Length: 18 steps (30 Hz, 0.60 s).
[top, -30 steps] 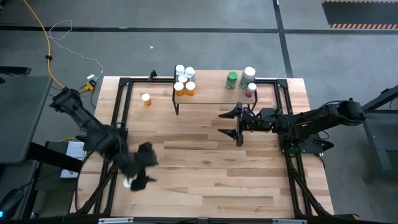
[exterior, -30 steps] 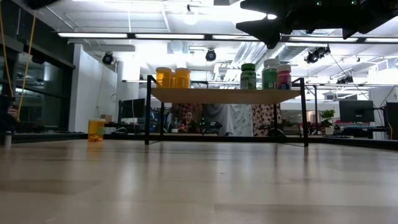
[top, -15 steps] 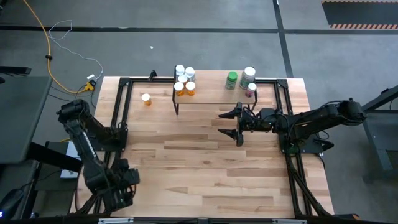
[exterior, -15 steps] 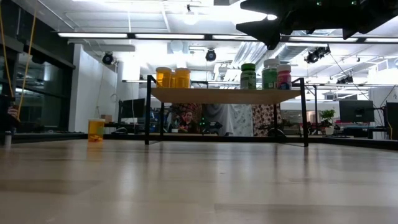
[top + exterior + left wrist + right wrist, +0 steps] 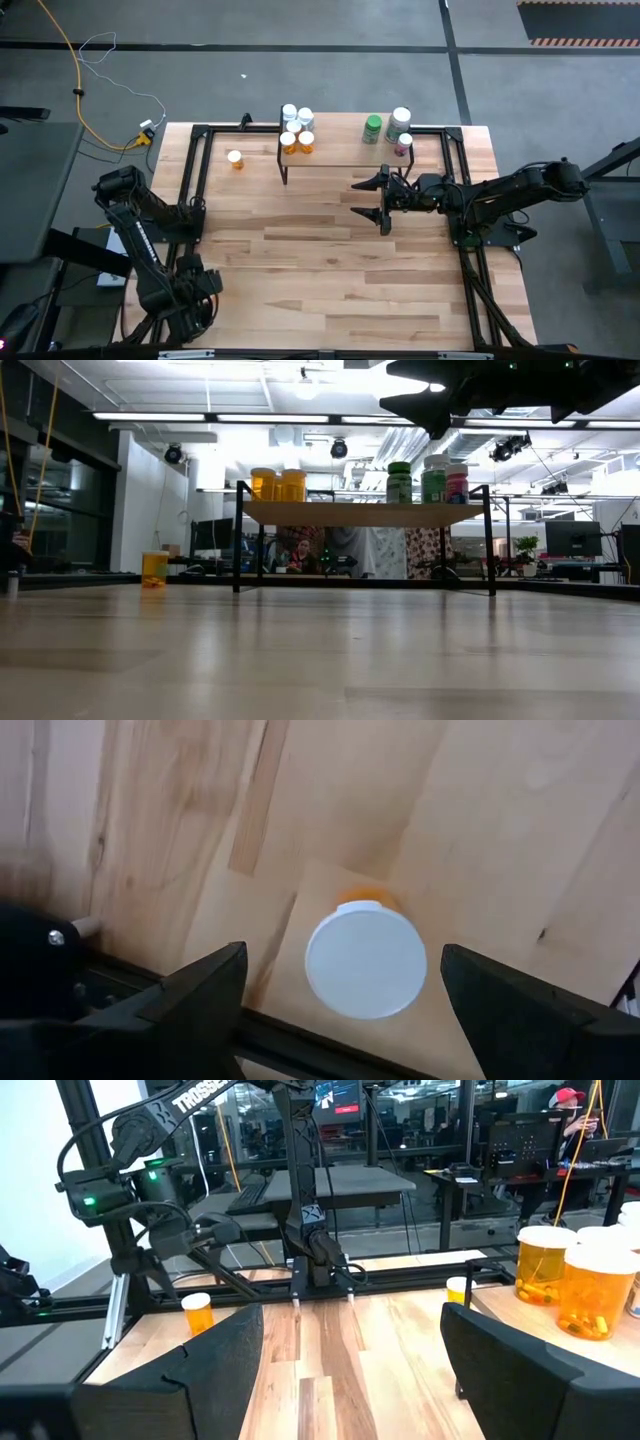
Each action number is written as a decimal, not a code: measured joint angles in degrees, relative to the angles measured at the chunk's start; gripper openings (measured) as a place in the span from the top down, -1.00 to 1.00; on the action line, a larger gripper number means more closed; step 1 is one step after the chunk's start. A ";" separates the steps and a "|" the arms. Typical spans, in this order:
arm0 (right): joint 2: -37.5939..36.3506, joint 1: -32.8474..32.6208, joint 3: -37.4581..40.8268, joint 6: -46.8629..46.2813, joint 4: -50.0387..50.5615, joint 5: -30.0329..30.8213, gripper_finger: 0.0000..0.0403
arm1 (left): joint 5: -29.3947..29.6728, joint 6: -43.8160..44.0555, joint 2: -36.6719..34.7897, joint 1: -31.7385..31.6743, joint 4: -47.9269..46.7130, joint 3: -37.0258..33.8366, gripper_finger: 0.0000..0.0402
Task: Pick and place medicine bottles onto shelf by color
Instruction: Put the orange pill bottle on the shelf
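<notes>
Overhead and table-level views share the shelf (image 5: 325,152).

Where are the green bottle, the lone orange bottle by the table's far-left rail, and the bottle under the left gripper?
green bottle (image 5: 372,127), high view, on its green cap.
lone orange bottle (image 5: 235,159), high view, on its white cap.
bottle under the left gripper (image 5: 365,963), left wrist view, on its white cap.

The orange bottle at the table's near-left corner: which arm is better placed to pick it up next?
The left arm. Its open pincer hangs directly above that orange bottle, straddling its white cap. The right pincer waits, open, beside the shelf, far across the table.
</notes>
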<state>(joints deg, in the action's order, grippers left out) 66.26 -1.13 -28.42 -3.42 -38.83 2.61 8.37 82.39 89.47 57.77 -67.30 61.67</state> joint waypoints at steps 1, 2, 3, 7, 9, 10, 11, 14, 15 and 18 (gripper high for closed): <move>0.00 0.00 0.00 0.02 0.00 0.00 -0.47 | -0.19 -0.02 0.00 -0.02 0.10 0.00 -0.61; 0.00 0.00 0.00 0.45 0.00 0.01 -0.47 | -0.21 -0.05 -0.08 -0.01 0.19 0.00 -0.61; 0.00 0.00 0.00 0.85 0.00 0.02 -0.47 | -0.23 -0.23 -0.13 0.01 0.19 0.00 -0.61; 0.00 0.00 0.00 0.86 0.00 0.04 -0.47 | -1.33 -0.47 -0.31 -0.27 1.13 -0.70 -0.61; 0.00 0.00 0.00 0.85 0.00 0.04 -0.47 | -2.93 -0.48 -0.33 -0.69 2.18 -1.97 -0.61; 0.00 0.00 0.00 0.86 0.00 0.04 -0.47 | -3.82 -0.51 -0.33 -0.81 2.85 -2.68 -0.61; 0.00 0.00 0.00 0.87 0.00 0.04 -0.47 | -4.58 -0.67 -0.38 -1.01 3.61 -3.35 -0.61; 0.00 0.00 0.00 0.87 0.00 0.04 -0.47 | -4.48 -1.43 -0.46 -1.63 4.73 -4.65 -0.61; 0.00 0.00 0.00 0.85 0.00 0.04 -0.47 | -3.89 -1.71 -0.46 -1.83 4.59 -4.75 -0.61; 0.00 0.00 0.00 0.87 0.00 0.04 -0.47 | -2.98 -3.58 -0.52 -2.26 4.85 -4.74 -0.61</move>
<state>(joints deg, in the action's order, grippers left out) 66.26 -1.13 -28.42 -2.55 -38.83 2.66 5.39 78.81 88.95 55.51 -62.46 56.93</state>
